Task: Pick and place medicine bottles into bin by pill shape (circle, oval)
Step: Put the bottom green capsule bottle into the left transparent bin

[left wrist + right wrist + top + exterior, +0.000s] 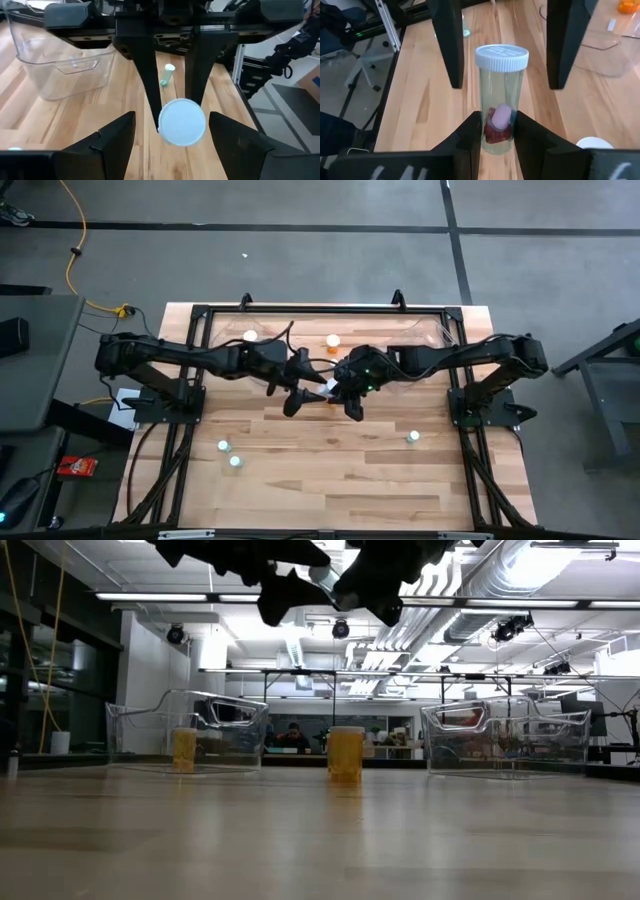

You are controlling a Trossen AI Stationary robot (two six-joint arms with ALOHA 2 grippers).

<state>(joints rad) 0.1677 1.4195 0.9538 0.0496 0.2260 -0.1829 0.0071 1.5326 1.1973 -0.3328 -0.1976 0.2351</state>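
Meeting above mid-surface, both end effectors share one clear medicine bottle.
Right wrist view: right end effector clamped on its base, pills visible; left wrist view: left end effector fingers apart, flanking its white cap.

- Both grippers meet above the table middle, the left gripper and right gripper almost touching; no passage between them
- Two clear bins stand along the far edge; an orange bottle stands between them
- The near half is wide free (only small pale bottles and one)
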